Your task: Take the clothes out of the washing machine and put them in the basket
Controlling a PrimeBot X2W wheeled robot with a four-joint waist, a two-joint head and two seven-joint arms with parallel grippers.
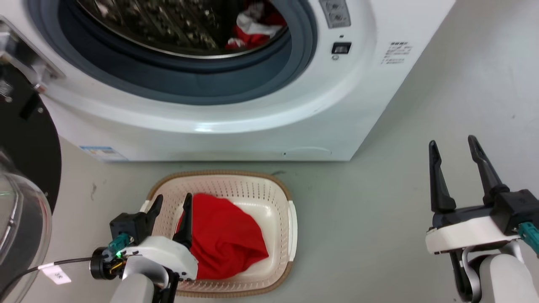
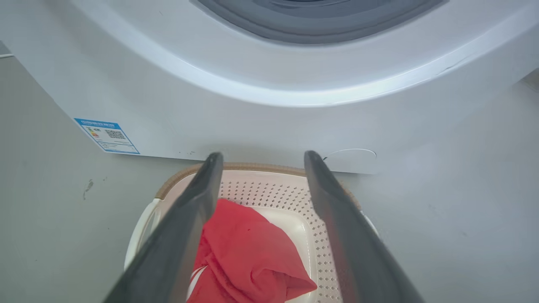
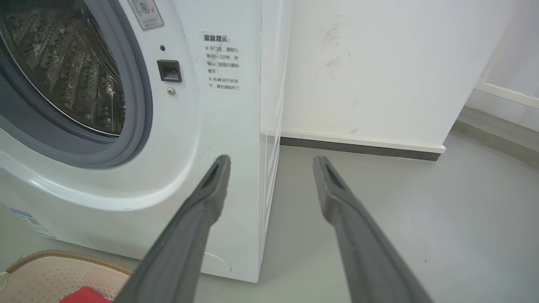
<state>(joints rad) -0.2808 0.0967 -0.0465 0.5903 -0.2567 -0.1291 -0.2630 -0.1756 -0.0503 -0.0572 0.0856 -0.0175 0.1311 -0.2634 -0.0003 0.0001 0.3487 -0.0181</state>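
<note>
1. Grey floor [image 1: 379, 202], head view. You see the washing machine [image 1: 252, 126] standing on it with its door [image 1: 25, 160] swung out at the left. The basket [image 1: 292, 219] sits on the floor just in front of the machine, with a red garment [image 1: 223, 240] heaped inside it. A red-and-white garment [image 1: 257, 29] lies crumpled deep in the drum [image 1: 168, 25], right of centre, with no clear long axis. Your left pincer [image 1: 173, 198] hangs over the basket's left edge, fingers parted and holding nothing. Your right pincer [image 1: 452, 143] is open and empty, well off to the right beyond the machine's corner.

2. Left wrist view. The fingers are spread and point at the white front panel below the porthole. The basket and red garment lie beneath and between them, and a white strip shows at the cloth's lower edge. A blue label [image 2: 107, 135] marks the panel at lower left.

3. Right wrist view. The fingers are apart and aim past the machine's right corner toward a white wall [image 3: 379, 63] and dark skirting [image 3: 358, 145]. The drum opening sits up and to the left.

4. Judgement. The drum garment lies up and forward from both arms. The left looks nearer sideways; the right would need to swing left. Half the load looks done.
</note>
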